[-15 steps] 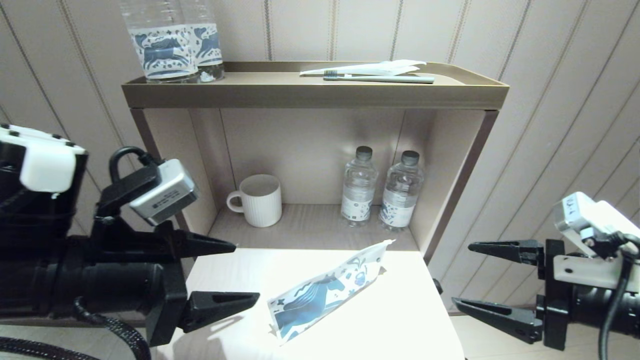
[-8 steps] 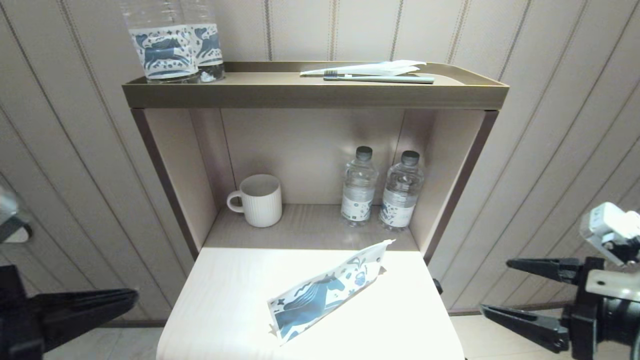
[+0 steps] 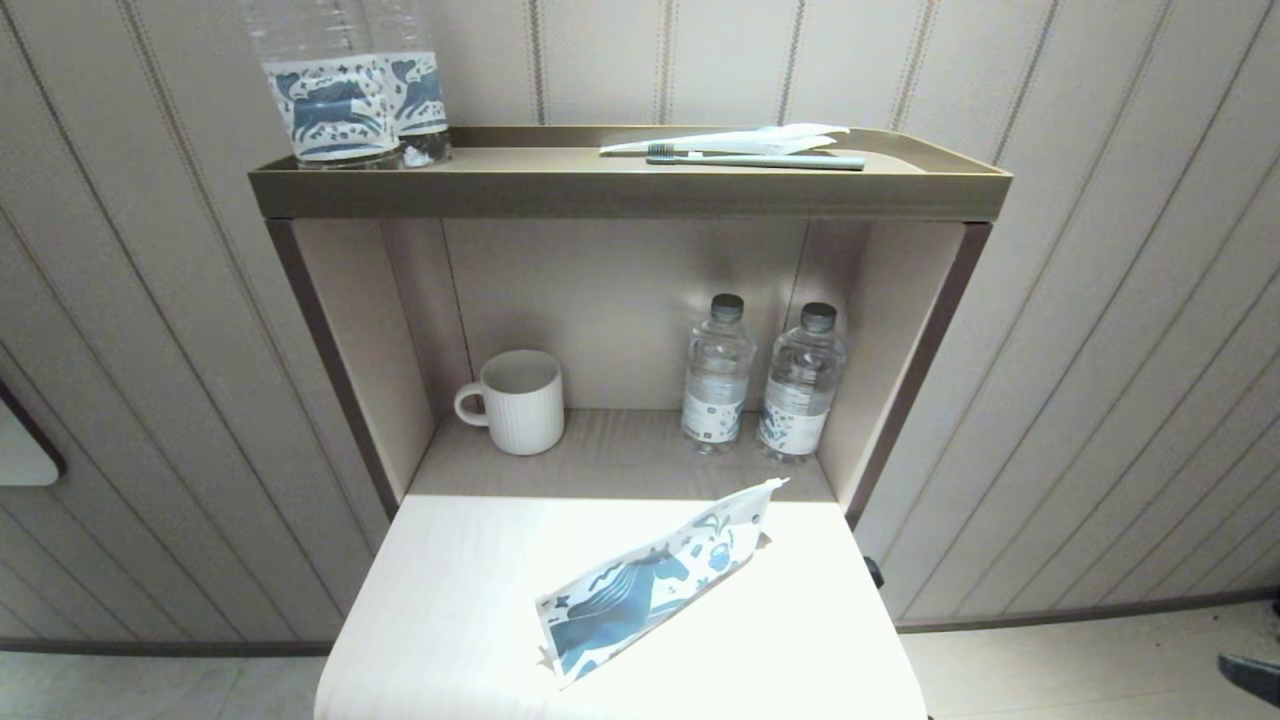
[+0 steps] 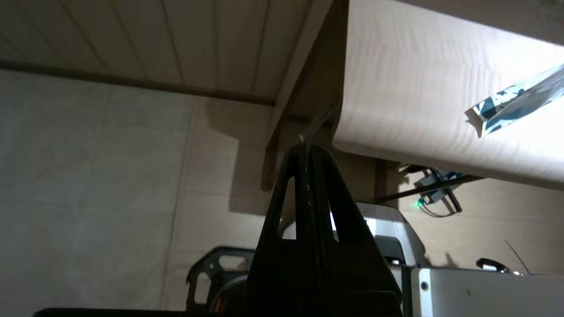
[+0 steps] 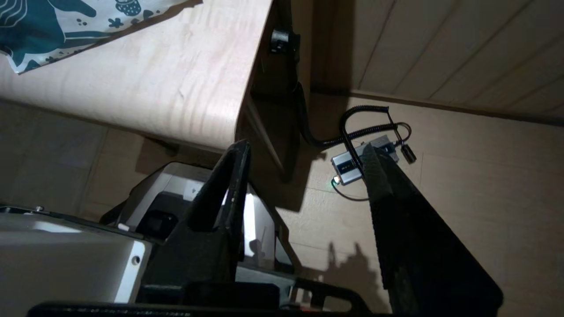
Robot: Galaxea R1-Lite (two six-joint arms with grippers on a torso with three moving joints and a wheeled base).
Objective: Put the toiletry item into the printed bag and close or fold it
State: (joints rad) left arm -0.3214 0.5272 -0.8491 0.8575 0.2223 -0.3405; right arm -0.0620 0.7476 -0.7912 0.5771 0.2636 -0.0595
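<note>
The left gripper [image 4: 307, 152] is seen with its fingers pressed together, nothing between them, held higher than the table [image 4: 410, 92] and off its left side; the bag [image 4: 515, 103] lies well apart from it, on the tabletop. The right gripper [image 5: 308, 152] is spread wide and empty, held low beside the table's right edge above the floor, with a coiled cable [image 5: 368, 127] and a small grey box [image 5: 352, 163] on the floor beyond its fingertips; the bag's printed end [image 5: 66, 26] is seen on the tabletop, up and away from its left finger. In the head view only a dark fingertip of the right gripper [image 3: 1250, 675] shows at the lower right corner. The bag [image 3: 655, 585] rests diagonally on the table [image 3: 450, 590], untouched. Beyond it, 1 cup [image 3: 515, 400] and 2 bottles [image 3: 765, 380] stand in the shelf's lower bay. On the top shelf [image 3: 620, 185], a toothbrush [image 3: 755, 160] lies beside a white wrapper [image 3: 740, 138], and 2 labelled bottles [image 3: 350, 90] stand at the left.
</note>
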